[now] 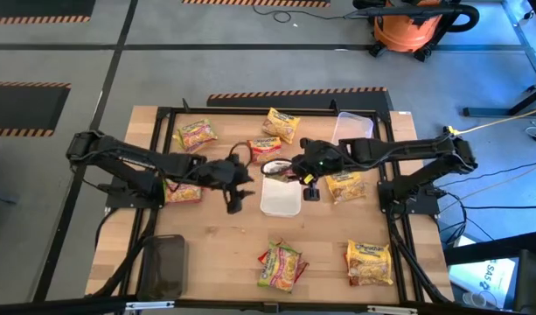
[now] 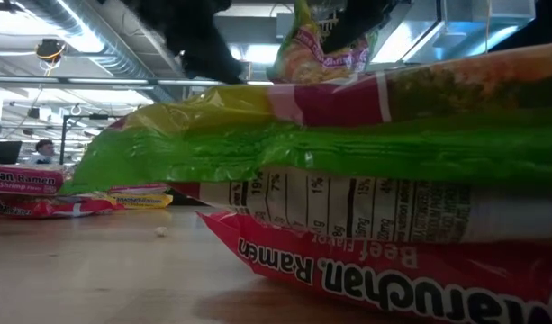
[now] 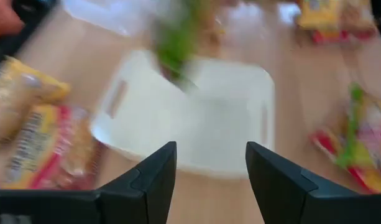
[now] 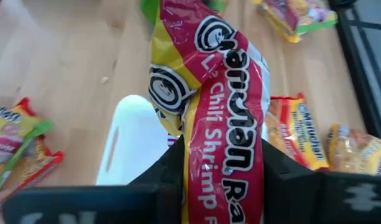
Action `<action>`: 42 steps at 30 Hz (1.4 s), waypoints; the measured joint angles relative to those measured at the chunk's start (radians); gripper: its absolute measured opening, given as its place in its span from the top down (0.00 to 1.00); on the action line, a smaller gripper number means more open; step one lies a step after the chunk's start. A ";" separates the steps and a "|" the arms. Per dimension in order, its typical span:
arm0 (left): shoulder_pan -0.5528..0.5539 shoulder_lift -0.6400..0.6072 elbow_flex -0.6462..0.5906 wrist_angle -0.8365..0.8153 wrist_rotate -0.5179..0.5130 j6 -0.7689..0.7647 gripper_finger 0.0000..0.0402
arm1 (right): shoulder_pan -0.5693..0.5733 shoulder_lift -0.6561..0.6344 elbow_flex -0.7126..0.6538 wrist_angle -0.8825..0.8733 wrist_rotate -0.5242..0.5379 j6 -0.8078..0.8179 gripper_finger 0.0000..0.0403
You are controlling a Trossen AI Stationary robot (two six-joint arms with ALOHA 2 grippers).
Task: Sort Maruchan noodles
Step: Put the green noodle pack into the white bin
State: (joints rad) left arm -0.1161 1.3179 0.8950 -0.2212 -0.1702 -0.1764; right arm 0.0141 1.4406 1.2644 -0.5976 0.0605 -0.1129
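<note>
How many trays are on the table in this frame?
3: a white tray at the centre, a clear tray near the high view's top on the right arm's side, and a dark tray at the bottom left. None appears hidden.

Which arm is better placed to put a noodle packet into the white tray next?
The right arm. Its end effector is shut on a lime chili shrimp packet above the white tray. The left end effector is open and empty, beside the tray.
</note>
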 joint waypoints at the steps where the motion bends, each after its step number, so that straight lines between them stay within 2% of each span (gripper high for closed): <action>1: -0.013 -0.007 -0.026 0.023 0.007 -0.006 0.54 | -0.011 0.000 0.000 -0.001 0.000 0.003 0.79; 5: -0.055 -0.024 -0.166 0.225 -0.005 -0.037 0.54 | -0.058 0.020 0.001 0.014 -0.001 0.033 0.77; 10: -0.075 -0.011 -0.353 0.659 -0.050 -0.058 0.53 | -0.116 0.094 0.002 0.021 -0.080 0.046 0.78; 14: -0.074 -0.011 -0.432 0.808 -0.080 -0.061 0.53 | -0.151 0.162 0.001 0.018 -0.140 0.060 0.77; 23: -0.074 -0.010 -0.445 0.800 -0.106 -0.076 0.53 | -0.154 0.259 0.000 0.027 -0.150 0.060 0.76; 28: -0.074 -0.010 -0.445 0.799 -0.103 -0.076 0.53 | -0.154 0.303 0.000 0.026 -0.098 0.063 0.76; 32: -0.074 -0.010 -0.445 0.799 -0.102 -0.076 0.53 | -0.152 0.351 0.000 0.024 -0.101 0.064 0.76; 42: -0.074 -0.010 -0.445 0.799 -0.102 -0.077 0.53 | -0.153 0.391 0.003 0.030 -0.082 0.158 0.75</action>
State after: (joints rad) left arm -0.1902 1.3079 0.4500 0.5774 -0.2718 -0.2538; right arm -0.1392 1.8317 1.2671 -0.5678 -0.0218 0.0449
